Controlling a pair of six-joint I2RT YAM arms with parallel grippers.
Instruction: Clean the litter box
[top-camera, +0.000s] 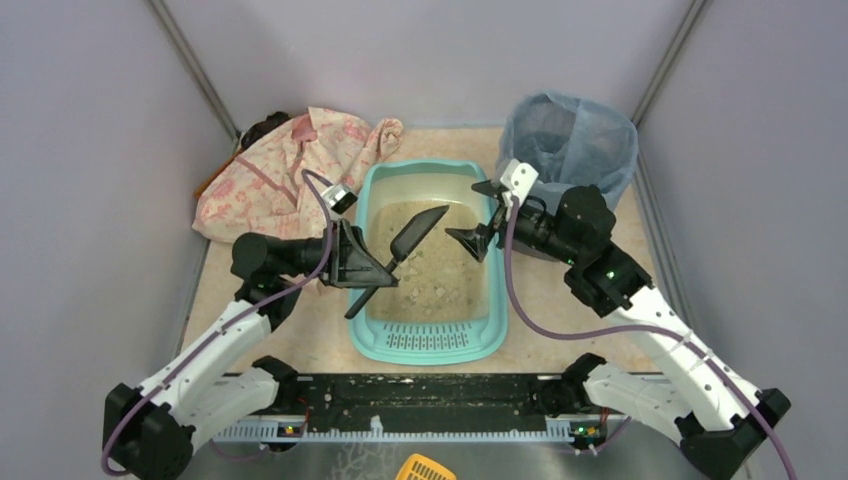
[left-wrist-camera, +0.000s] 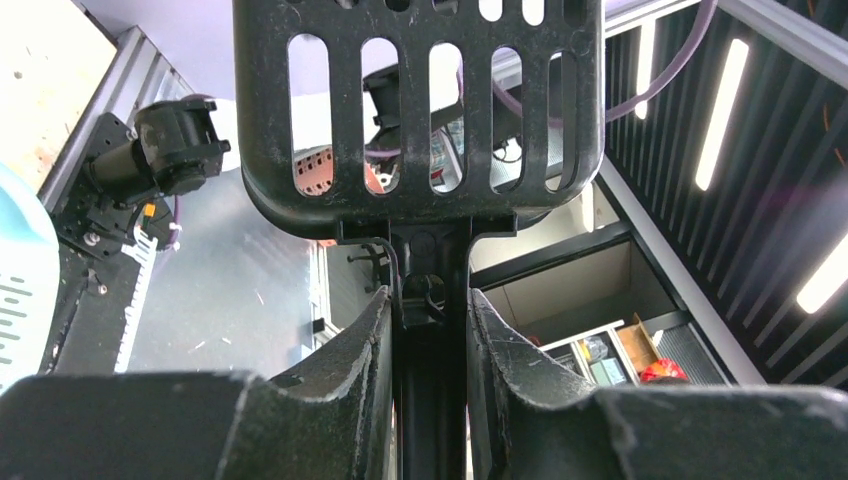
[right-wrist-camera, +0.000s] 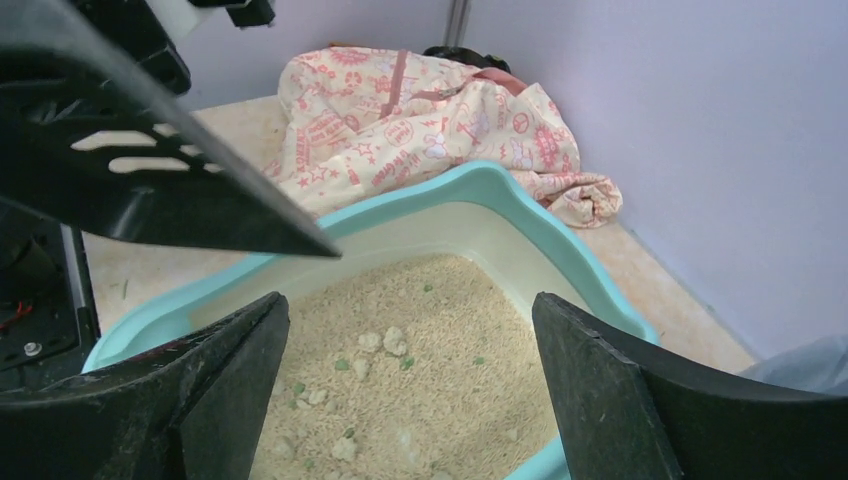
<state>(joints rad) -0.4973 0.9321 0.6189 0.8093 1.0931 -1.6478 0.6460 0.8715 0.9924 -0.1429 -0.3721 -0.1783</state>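
Left gripper clamps the scoop above the box, right gripper gaping empty; next, seemingly, the right must take the scoop from the left.

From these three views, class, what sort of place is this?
Probably a robot test cell staged as a pet corner: plain walls around a litter box, a bag-lined bin, and a scoop in the left gripper.

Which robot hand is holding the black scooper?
The left gripper: its fingers are shut on the handle of the black slotted plastic scoop. The right gripper has its fingers spread open, empty, above the beige litter.
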